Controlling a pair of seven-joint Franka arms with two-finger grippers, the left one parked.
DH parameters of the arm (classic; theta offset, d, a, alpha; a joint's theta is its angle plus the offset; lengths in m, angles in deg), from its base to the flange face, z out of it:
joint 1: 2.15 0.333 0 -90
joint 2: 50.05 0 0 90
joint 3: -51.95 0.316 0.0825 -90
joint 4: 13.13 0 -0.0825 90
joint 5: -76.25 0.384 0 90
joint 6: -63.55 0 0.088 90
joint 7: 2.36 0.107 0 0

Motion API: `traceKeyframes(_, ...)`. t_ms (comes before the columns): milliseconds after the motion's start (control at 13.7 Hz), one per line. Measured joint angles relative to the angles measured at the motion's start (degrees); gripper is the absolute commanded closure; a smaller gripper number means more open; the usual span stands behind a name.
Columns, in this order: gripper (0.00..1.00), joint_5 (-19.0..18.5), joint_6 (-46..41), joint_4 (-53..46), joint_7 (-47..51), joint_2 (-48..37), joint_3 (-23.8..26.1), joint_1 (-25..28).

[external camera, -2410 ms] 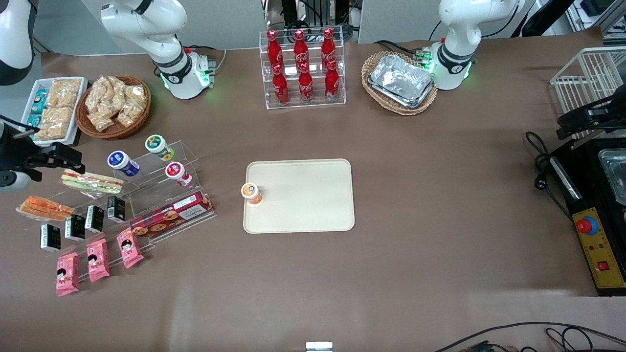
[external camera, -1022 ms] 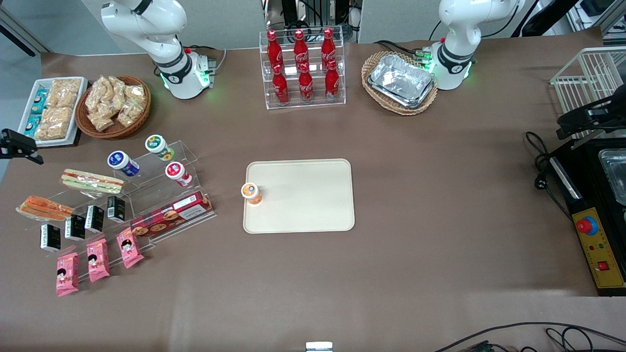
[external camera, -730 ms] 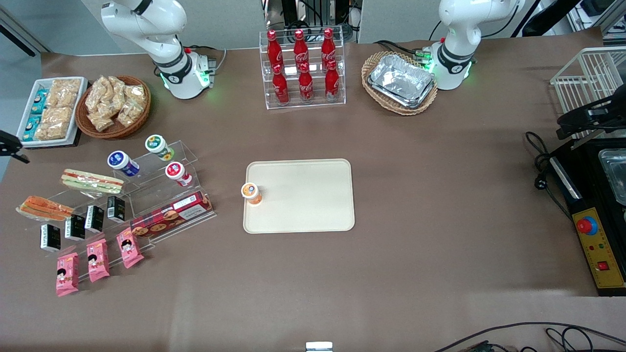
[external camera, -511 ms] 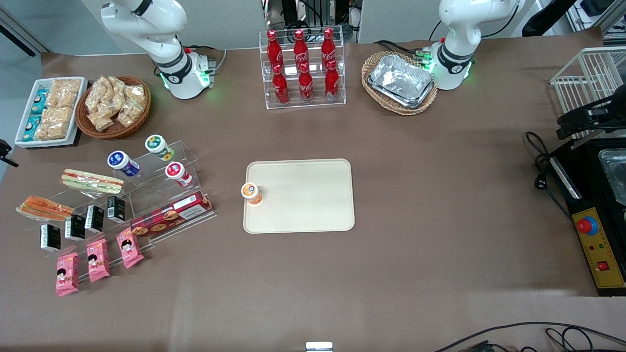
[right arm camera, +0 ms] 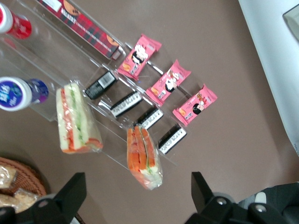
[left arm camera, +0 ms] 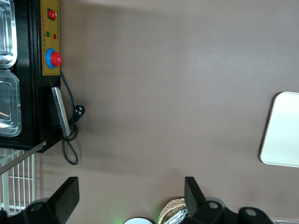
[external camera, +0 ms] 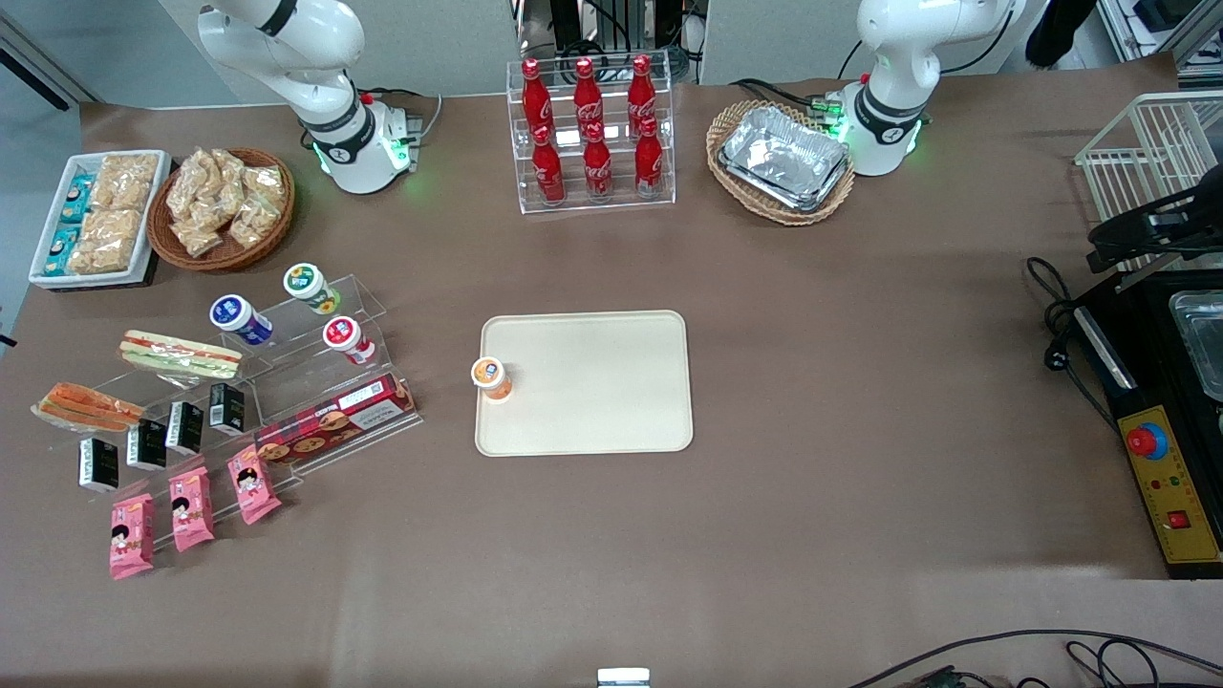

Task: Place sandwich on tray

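Note:
The sandwich (external camera: 84, 406) with orange filling lies in clear wrap on a clear stepped stand at the working arm's end of the table; it also shows in the right wrist view (right arm camera: 143, 156). The cream tray (external camera: 602, 382) lies flat at the table's middle, and its edge shows in the left wrist view (left arm camera: 282, 130). My gripper (right arm camera: 138, 198) is open and empty, high above the table, with the sandwich's tip showing between its fingers far below. The gripper is out of the front view.
A sandwich with green and red filling (external camera: 180, 354) lies beside the orange one. The stand also holds small bottles (external camera: 239, 318), black packs (external camera: 143, 444), pink packets (external camera: 191, 506) and a red biscuit box (external camera: 334, 418). An orange-lidded cup (external camera: 490, 376) stands on the tray's edge.
My gripper has moved sideways out of the front view. The sandwiches and the tray have not moved.

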Motion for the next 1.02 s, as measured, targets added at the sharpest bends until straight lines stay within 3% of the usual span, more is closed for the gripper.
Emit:
traceKeyframes(438,0.00,2.86,3.60,0.03,-9.67,4.67,0.20,-5.85)
traceKeyframes(1022,0.00,3.09,5.04,0.12,-16.14,8.21,0.62,-5.98)
